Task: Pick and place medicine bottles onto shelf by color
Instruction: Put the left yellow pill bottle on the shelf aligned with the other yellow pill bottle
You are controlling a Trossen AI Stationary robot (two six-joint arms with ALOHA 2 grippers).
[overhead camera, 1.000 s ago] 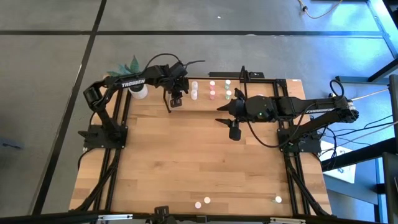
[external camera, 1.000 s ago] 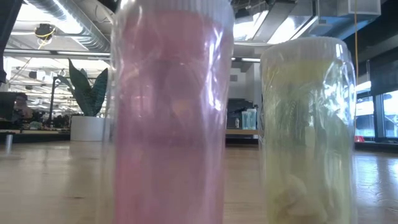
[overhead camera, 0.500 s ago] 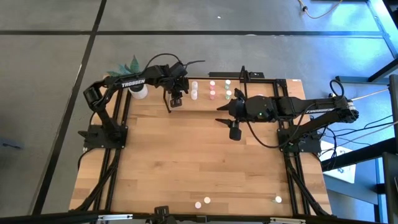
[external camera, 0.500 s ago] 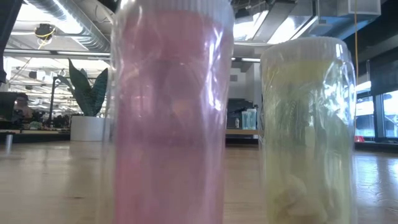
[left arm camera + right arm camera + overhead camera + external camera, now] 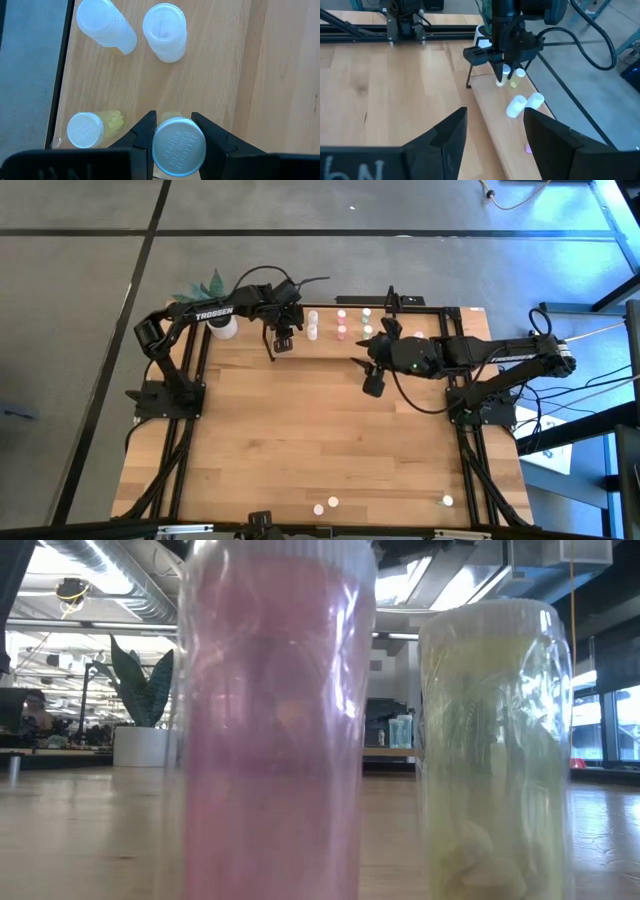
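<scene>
The big wooden counter (image 5: 320,440) is seen from above, with both dark arms reaching over its far end. The shelf (image 5: 345,328), a light board with thin black frames at its ends, is set along that far edge. The left hand (image 5: 172,131) is held just over the shelf board and is clamped on a yellow bottle (image 5: 178,146) with a white cap. Another yellow bottle (image 5: 90,129) is seen just beside it on the board, and two white bottles (image 5: 164,31) are seen farther along. The right hand (image 5: 492,131) is kept above the counter near the shelf, with its fingers apart and nothing between them. A pink bottle (image 5: 272,720) and a greenish bottle (image 5: 495,745) are stood at the near edge.
</scene>
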